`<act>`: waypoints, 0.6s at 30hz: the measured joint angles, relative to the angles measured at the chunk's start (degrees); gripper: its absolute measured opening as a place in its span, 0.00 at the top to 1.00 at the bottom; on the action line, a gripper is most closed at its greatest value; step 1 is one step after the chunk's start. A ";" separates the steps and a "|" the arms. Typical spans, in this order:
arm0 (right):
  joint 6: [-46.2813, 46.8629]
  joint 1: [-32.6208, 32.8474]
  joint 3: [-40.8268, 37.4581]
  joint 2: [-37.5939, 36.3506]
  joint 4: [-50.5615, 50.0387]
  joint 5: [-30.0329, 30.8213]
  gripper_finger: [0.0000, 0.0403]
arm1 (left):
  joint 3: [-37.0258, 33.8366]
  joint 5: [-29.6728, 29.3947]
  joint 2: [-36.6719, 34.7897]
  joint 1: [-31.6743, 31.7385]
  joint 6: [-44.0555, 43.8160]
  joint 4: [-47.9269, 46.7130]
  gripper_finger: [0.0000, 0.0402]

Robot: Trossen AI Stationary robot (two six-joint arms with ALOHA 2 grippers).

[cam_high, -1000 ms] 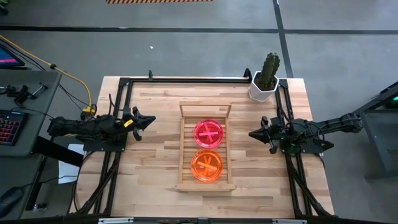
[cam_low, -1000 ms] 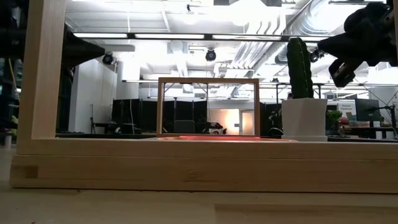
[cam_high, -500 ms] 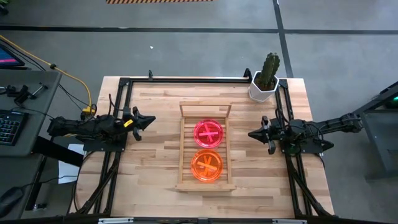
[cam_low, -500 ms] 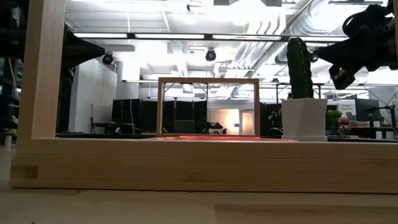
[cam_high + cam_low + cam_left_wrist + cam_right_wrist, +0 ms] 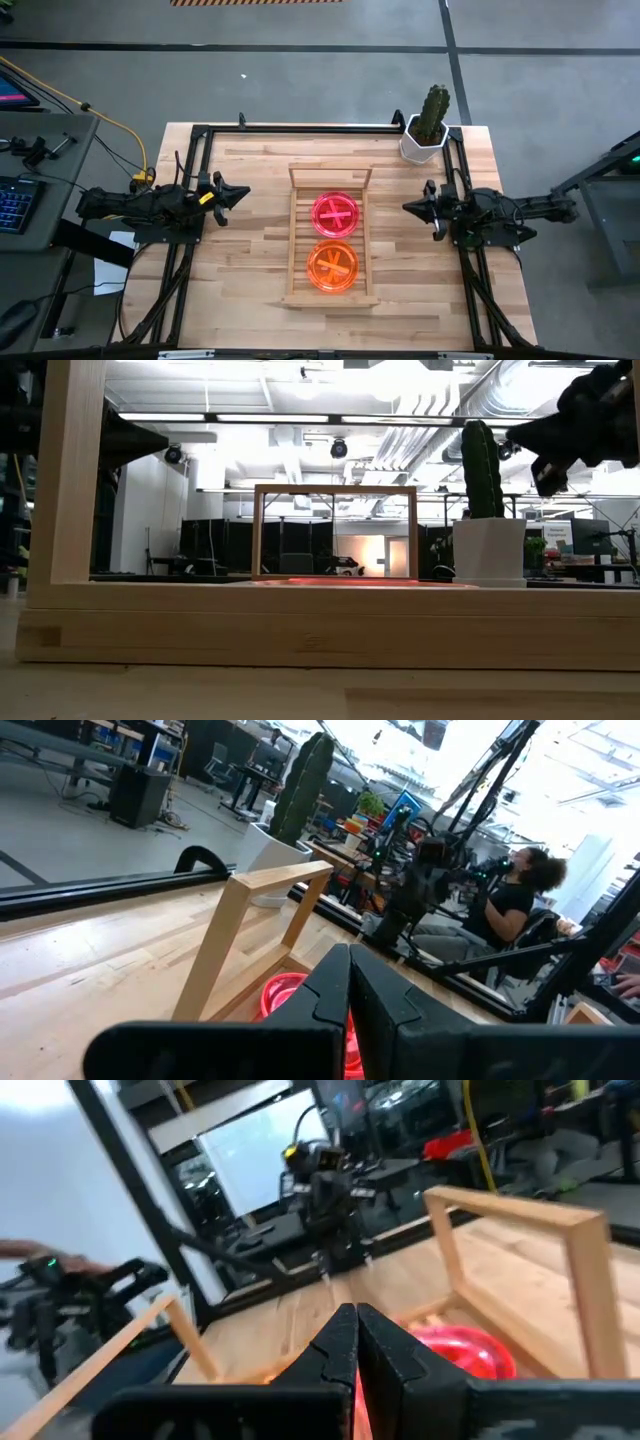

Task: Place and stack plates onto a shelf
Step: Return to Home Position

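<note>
The light-wood slatted shelf [image 5: 330, 240] lies in the middle of the table, its raised rail [image 5: 331, 174] at the far end. A neon pink plate [image 5: 336, 213] lies flat on its far half and an orange plate [image 5: 332, 264] on its near half. Whether either is a stack I cannot tell. My left gripper [image 5: 243, 193] hovers shut to the left of the shelf, pointing at it; its fingers [image 5: 348, 990] are closed. My right gripper [image 5: 408, 208] hovers shut to the right of the shelf, level with the pink plate [image 5: 470, 1350]. It is raised above the table [image 5: 545, 465].
A cactus in a white pot [image 5: 428, 125] stands at the table's far right corner, just beyond the right arm. Black frame rails [image 5: 300, 127] run along the table's far, left and right edges. A person [image 5: 510, 900] sits beyond the table's right side.
My right gripper has drawn slightly toward the table's far edge, staying shut; the arm behind it has straightened. The left arm, the shelf and the plates have kept still.
</note>
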 joint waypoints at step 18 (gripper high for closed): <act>0.12 -2.24 -0.02 0.37 1.60 0.33 1.00 | 0.00 -0.04 0.00 -0.80 0.02 0.07 1.00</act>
